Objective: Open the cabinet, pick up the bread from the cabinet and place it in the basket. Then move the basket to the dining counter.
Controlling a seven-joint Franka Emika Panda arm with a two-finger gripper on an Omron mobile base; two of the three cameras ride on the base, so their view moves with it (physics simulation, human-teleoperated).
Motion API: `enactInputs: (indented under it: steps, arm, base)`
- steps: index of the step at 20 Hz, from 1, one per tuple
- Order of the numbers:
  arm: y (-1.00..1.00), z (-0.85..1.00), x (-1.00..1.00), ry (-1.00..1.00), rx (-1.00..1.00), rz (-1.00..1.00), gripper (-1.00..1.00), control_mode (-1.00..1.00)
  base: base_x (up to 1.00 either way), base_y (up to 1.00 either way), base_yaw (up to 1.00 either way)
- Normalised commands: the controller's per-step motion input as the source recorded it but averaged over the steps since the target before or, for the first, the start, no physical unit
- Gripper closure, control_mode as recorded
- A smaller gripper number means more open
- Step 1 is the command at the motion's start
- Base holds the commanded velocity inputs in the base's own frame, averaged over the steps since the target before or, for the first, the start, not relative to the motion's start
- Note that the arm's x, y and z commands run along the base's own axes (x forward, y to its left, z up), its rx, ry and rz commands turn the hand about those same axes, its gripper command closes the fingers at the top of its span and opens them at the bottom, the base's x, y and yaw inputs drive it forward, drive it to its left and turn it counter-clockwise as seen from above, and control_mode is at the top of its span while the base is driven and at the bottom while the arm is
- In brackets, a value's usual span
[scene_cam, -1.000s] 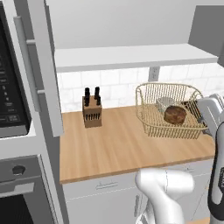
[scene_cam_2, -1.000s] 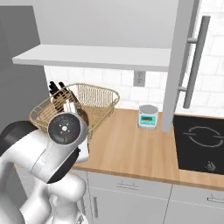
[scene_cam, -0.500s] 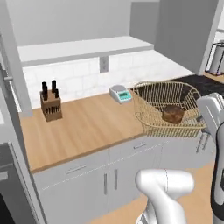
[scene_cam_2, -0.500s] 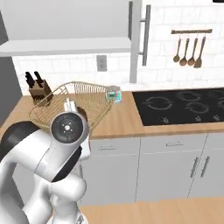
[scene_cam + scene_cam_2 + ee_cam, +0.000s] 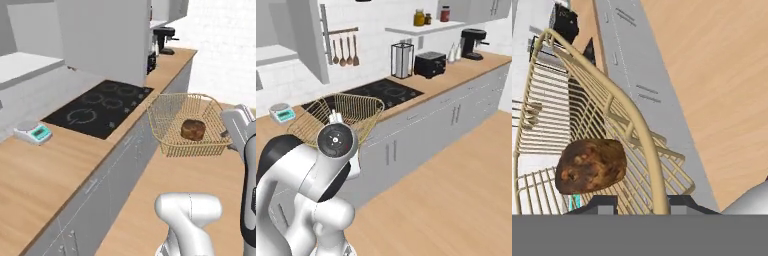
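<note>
The gripper clenches the basket rim, bread just beyond the jaws, wooden floor and grey cabinets below.

The basket hangs in the air off the counter's front edge, over the floor, with the bread in it. On the counter, the hob lies beside the scale; farther along stand a toaster and a coffee machine.

floor: light wood | hob: black | wall: white tile
</note>
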Motion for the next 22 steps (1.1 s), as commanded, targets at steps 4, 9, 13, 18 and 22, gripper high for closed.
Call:
enactInputs:
  steps: [4,9,13,18,22]
  arm:
    - [0.0,0.0,0.0,0.0,0.0,0.0,1.0,1.0]
    - [0.0,0.0,0.0,0.0,0.0,0.0,1.0,1.0]
    - [0.0,0.0,0.0,0.0,0.0,0.0,1.0,1.0]
    - [0.0,0.0,0.0,0.0,0.0,0.0,1.0,1.0]
    - [0.0,0.0,0.0,0.0,0.0,0.0,1.0,1.0]
  base:
    - [0.0,0.0,-1.0]
    - [0.0,0.0,-1.0]
    - [0.0,-0.1,-0.97]
    - [0.0,-0.18,-0.94]
    - [0.01,0.0,-0.99]
